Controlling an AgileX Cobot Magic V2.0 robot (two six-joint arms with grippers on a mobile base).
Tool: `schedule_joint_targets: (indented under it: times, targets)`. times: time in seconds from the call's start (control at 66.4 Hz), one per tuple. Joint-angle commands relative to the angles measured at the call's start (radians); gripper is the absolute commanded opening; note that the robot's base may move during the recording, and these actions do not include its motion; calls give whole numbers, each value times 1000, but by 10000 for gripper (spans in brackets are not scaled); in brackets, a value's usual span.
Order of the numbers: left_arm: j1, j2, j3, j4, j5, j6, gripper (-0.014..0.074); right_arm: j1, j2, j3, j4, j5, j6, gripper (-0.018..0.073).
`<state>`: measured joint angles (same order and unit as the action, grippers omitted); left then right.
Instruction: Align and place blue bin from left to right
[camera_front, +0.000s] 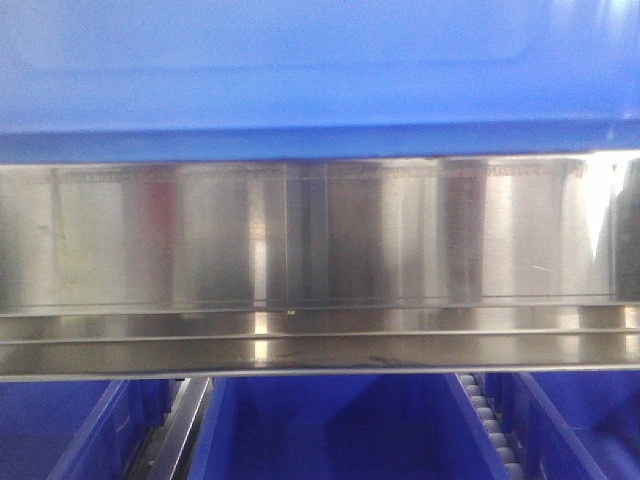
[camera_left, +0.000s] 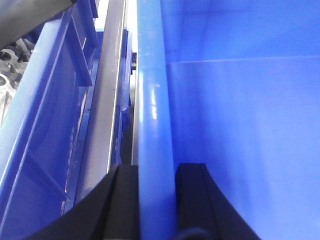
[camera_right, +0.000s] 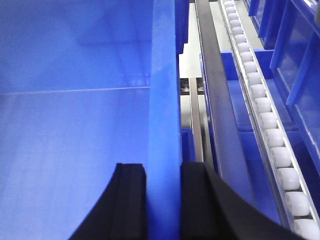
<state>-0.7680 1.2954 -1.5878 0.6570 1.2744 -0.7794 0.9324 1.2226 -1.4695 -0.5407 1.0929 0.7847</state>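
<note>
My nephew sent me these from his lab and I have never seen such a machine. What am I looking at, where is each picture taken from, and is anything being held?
This is a two-armed robot on a rolling base, handling a blue bin. One picture looks forward from the robot's body: the blue bin fills the top, a shiny metal shelf rail runs below it, and more blue bins sit beneath. The other two pictures come from cameras on the wrists. In the left wrist view, the left hand has its two black fingers either side of the bin's left wall, gripping it. In the right wrist view, the right hand grips the opposite wall the same way, with a track of white rollers beside it. So both hands hold one bin by its side walls.
</note>
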Motion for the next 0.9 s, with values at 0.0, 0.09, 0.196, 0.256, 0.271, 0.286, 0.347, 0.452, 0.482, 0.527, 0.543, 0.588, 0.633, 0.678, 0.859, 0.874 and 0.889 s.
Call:
schedule_joint_targets:
  times: [0.0, 0.09, 0.196, 0.256, 0.271, 0.286, 0.347, 0.452, 0.482, 0.527, 0.543, 0.588, 0.633, 0.678, 0.859, 0.874, 0.889]
  targets:
    - [-13, -17, -9, 27, -53, 9, -111, 6, -20, -10, -41, -65, 2, -70]
    - [-13, -17, -9, 27, -53, -44, -111, 6, -20, -10, -41, -65, 2, -70]
    - [-13, -17, -9, 27, -65, -51, -111, 6, -20, -10, -41, -57, 2, -70]
    - [-13, -17, -9, 27, -68, -51, -111, 6, -18, -10, -41, -57, 2, -70]
    - [-13, -17, -9, 27, -68, -51, -111, 6, -18, -10, -41, -57, 2, -70]
    - [-13, -17, -9, 27, -68, -51, -111, 6, -18, -10, -41, -57, 2, -70]
    - [-13, -17, -9, 27, -68, -51, -111, 6, -18, -10, -41, -57, 2, -70]
    - [-13, -17, -9, 27, -68, -51, -111, 6, -18, -10, -41, -57, -1, -70]
    - [-13, -17, -9, 27, -68, -51, -111, 6, -18, -10, -41, -57, -1, -70]
    - [-13, -17, -9, 27, -68, -51, -111, 6, -18, -10, -41, -57, -1, -70]
    - [-13, -17, -9, 27, -68, -51, -111, 6, -18, -10, -41, -57, -1, -70]
    - [-13, -17, -9, 27, -68, -51, -111, 6, -18, -10, -41, -57, -1, -70]
    - [-13, -17, -9, 27, -68, -51, -111, 6, -18, -10, -41, -60, -1, -70]
    - [-13, -17, -9, 27, -68, -51, -111, 6, -18, -10, -41, -69, -1, -70]
    - [-13, -17, -9, 30, -68, -51, -111, 6, -18, -10, -41, -109, -1, -70]
    - [-13, -17, -9, 30, -68, -51, -111, 6, -18, -10, -41, -115, -1, -70]
    - [-13, -17, -9, 30, -68, -51, -111, 6, -18, -10, -41, -115, -1, -70]
